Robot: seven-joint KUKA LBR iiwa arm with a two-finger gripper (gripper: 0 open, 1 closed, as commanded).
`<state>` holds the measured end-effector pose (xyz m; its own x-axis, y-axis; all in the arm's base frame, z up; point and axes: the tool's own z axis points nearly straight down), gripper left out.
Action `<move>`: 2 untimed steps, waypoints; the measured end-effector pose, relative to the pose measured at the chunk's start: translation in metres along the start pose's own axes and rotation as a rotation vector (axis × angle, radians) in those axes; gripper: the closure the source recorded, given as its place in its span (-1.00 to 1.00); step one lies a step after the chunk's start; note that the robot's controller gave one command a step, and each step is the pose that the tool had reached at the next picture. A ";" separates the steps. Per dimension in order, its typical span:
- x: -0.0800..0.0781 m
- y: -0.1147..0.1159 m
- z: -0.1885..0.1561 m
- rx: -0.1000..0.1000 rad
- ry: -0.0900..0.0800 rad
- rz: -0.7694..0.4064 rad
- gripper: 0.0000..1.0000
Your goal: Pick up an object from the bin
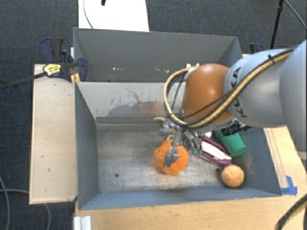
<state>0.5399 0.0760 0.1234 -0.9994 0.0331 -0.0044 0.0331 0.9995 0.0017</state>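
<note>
**Camera view, from above.** The arm (268, 90) enters from the right. Its rounded orange wrist cover (204, 92) and looped cables (168, 97) hide part of the bin's rear wall and the upper part of the gripper. The gripper (171, 158) sits on top of a fuzzy orange ball (181, 165) near the middle of the bin floor, touching it. Its metal parts overlap the ball's upper face, and whether the gripper is open or closed cannot be told. To the right, partly under the arm, lie a green cylinder-like object (233, 143) and a purple-and-white item (214, 152) whose shape is hard to make out. The arm cuts off the upper edge of both. A tan ball (232, 175) lies just beside them, near the front right corner. The bin (86, 138) is grey metal, its floor scuffed and its rear slope scratched. Dark carpet (29, 13) surrounds it.
</note>
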 end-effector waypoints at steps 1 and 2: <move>0.003 -0.005 0.029 0.001 0.004 0.064 -1.00; 0.003 -0.043 0.048 -0.002 -0.008 -0.095 1.00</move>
<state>0.5362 0.0334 0.0750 -0.9980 -0.0616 -0.0128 -0.0617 0.9981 0.0025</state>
